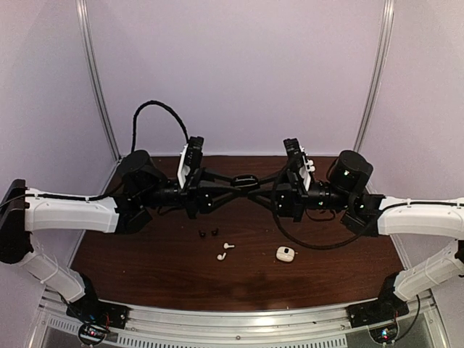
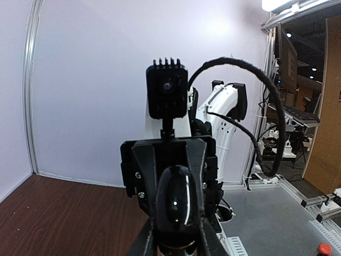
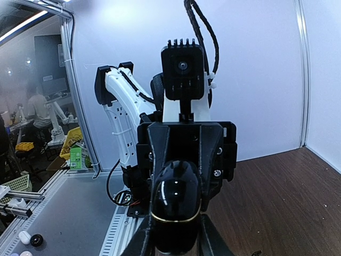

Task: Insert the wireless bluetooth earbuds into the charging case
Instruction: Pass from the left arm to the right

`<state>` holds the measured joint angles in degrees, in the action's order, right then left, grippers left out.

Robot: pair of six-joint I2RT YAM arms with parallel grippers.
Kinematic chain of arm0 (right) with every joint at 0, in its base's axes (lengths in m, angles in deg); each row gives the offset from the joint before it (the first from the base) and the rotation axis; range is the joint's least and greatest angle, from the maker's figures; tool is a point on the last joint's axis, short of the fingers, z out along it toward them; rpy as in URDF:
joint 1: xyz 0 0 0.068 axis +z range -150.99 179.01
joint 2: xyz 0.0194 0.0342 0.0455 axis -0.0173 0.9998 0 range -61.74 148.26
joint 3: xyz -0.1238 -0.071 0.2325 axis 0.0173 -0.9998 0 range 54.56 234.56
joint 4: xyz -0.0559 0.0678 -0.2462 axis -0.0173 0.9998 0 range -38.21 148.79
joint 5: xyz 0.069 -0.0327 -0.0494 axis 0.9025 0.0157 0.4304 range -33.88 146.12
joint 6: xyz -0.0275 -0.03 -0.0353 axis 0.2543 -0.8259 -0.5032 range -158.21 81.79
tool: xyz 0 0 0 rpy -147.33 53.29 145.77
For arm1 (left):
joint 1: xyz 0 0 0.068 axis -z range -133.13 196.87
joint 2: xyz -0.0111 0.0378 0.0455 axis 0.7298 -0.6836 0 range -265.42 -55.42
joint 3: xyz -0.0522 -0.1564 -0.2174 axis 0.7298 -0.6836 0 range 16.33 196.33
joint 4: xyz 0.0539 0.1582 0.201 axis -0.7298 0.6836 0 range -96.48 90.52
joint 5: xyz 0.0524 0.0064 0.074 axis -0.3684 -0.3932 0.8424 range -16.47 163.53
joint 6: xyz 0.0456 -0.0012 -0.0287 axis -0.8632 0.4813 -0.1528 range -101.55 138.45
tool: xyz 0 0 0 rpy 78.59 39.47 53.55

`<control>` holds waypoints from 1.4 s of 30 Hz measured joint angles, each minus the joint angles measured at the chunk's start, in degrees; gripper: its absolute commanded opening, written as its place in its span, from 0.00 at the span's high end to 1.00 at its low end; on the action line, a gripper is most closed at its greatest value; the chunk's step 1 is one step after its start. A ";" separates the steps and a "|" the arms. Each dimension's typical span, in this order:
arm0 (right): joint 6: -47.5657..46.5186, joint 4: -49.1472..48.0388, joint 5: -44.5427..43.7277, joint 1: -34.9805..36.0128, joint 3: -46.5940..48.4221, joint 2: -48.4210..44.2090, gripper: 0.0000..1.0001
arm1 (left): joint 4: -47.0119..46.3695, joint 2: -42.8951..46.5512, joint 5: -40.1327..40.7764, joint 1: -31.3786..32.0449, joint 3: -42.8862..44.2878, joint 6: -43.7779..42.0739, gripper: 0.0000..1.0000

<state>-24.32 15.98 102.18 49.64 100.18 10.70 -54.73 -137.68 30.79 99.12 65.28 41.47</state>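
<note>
A glossy black charging case (image 1: pixel 245 179) hangs in the air above the table's far middle, held from both sides. My left gripper (image 1: pixel 230 182) is shut on its left end and my right gripper (image 1: pixel 261 182) on its right end. The case fills the left wrist view (image 2: pixel 176 202) between my left gripper's (image 2: pixel 176 232) fingers. In the right wrist view the case (image 3: pixel 177 200) shows a gold seam, between my right gripper's (image 3: pixel 176 234) fingers. Two black earbuds (image 1: pixel 208 233) and two white earbuds (image 1: pixel 225 251) lie on the table in front.
A small white charging case (image 1: pixel 284 254) lies on the brown table (image 1: pixel 145 268) to the right of the white earbuds. A black cable (image 1: pixel 156 109) loops above the left arm. White walls close the back and sides.
</note>
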 measured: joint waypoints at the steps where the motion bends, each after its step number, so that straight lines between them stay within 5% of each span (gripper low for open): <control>1: 0.09 -0.31 0.00 -0.02 0.00 0.09 0.75 | -0.37 -0.11 0.13 0.00 0.00 0.20 1.00; 18: 1.09 -1.92 0.66 -0.24 0.00 0.63 0.69 | -2.97 -1.46 0.50 0.26 0.00 2.03 1.00; 33: 1.49 -3.06 0.24 -0.33 0.00 1.44 0.80 | -3.30 -1.70 1.07 0.26 0.00 2.19 1.00; 34: 1.44 -3.06 0.09 -0.39 0.00 1.44 0.81 | -3.30 -1.70 1.38 0.26 0.00 2.21 0.97; 39: 1.05 -2.93 -0.11 -0.46 0.00 1.44 0.83 | -3.04 -1.66 1.79 0.26 0.00 2.03 0.52; 42: 0.83 -2.01 0.48 -0.39 0.00 1.38 0.84 | -0.79 -1.20 2.64 0.33 -0.02 1.05 0.46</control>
<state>-23.48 13.97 102.66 49.24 100.18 12.08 -55.52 -138.88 33.43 99.45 65.26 42.52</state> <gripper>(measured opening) 0.240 0.492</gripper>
